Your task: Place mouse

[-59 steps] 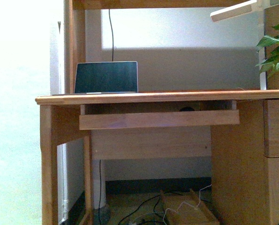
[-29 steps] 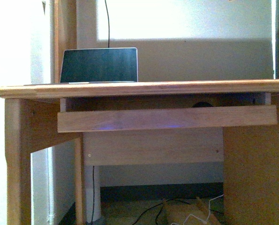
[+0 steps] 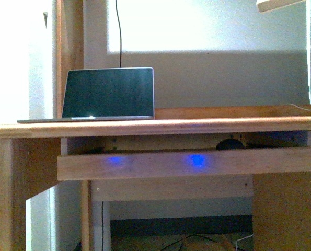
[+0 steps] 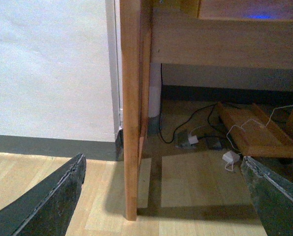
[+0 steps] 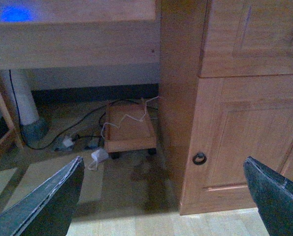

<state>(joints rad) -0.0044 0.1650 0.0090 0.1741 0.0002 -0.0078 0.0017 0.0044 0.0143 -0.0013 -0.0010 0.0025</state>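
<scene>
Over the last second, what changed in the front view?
The camera has closed in on the desk, which fills more of the frame. Two blue glows now show on the tray front. The mouse behind it and the laptop stayed put; nothing was grasped.

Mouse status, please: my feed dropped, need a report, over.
Left gripper open, empty. Right gripper open, empty. Mouse on pull-out tray under desktop. Front rail hides all but its top.
</scene>
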